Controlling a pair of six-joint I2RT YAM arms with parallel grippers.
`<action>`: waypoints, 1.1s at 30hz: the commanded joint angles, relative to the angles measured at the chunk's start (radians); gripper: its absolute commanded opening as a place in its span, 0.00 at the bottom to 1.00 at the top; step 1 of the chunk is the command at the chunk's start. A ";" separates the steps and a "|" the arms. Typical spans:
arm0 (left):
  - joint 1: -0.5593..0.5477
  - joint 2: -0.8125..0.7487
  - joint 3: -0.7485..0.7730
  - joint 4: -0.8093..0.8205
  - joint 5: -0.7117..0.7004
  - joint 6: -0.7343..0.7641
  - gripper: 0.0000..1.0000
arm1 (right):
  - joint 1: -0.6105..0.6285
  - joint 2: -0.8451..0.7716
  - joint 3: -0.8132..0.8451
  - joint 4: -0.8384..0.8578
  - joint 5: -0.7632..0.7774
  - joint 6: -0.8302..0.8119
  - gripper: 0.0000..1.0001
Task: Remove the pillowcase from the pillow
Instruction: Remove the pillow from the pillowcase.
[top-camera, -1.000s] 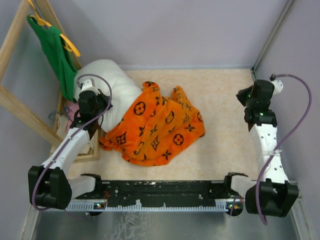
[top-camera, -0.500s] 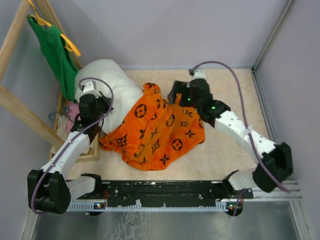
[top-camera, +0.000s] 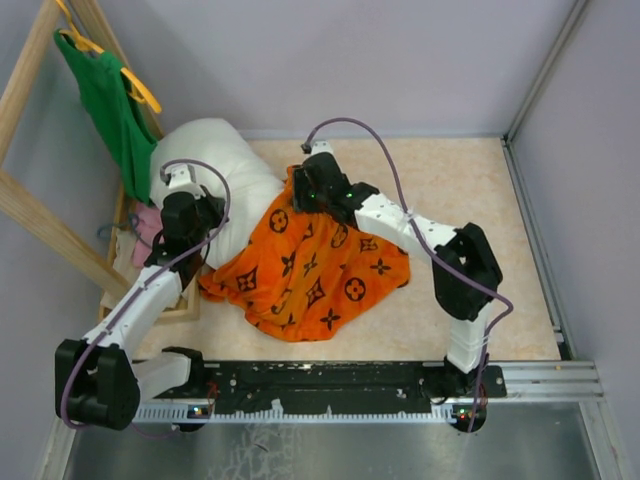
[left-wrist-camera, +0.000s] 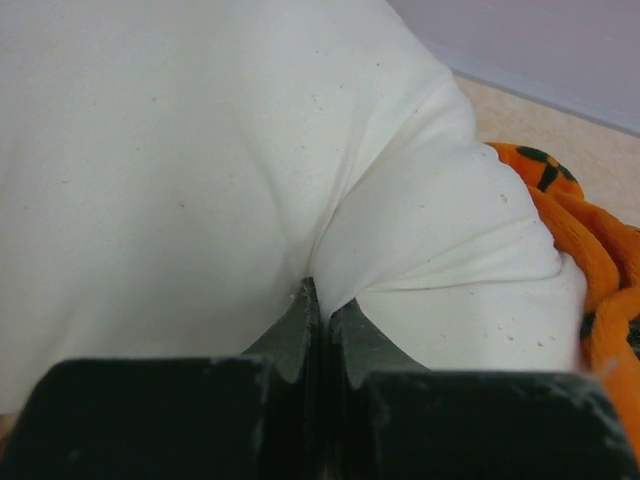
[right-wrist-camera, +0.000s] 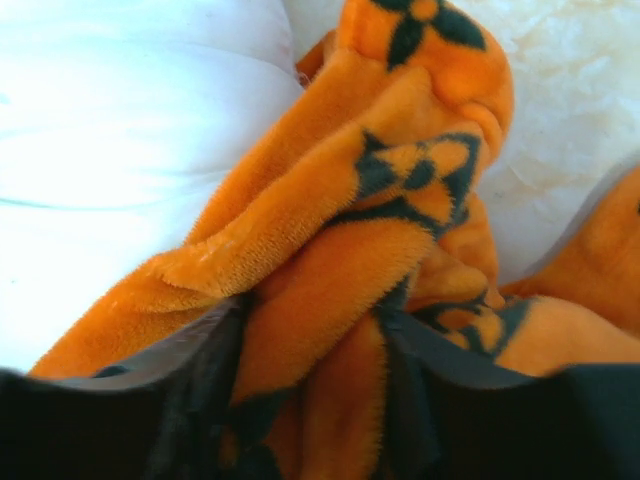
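Right half of the table (top-camera: 480, 200) is wide open, same for the strip along its near edge. Left edge is a squeeze: wooden frame (top-camera: 40, 232), green tank top (top-camera: 110, 110), pillow (top-camera: 215, 150) stuffed into the far left corner. The right arm (top-camera: 400, 222) reaches across the pillowcase (top-camera: 320, 275) mid-table.

— How's the feed on your end?
— The overhead view is evenly lit from above and sharp. I see only soft shadows along the edge of the pillowcase (top-camera: 320, 270). On my right wrist camera the pillow (right-wrist-camera: 120, 120) blows out to flat white with a bluish cast, and the orange pile nearest the lens is blurred.
— And the left wrist?
— Bright too. The white fabric keeps its creases, but the fingers (left-wrist-camera: 292, 338) at the bottom are dark and out of focus.
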 joint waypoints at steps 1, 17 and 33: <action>0.020 -0.017 -0.020 0.015 -0.177 0.035 0.00 | -0.025 -0.139 -0.181 0.033 0.082 0.008 0.36; 0.054 0.100 0.212 -0.159 -0.398 -0.135 0.00 | -0.526 -0.692 -0.940 0.087 -0.058 0.189 0.00; 0.079 0.052 0.305 -0.198 -0.346 -0.129 0.00 | -0.868 -0.820 -0.956 -0.023 0.143 0.367 0.00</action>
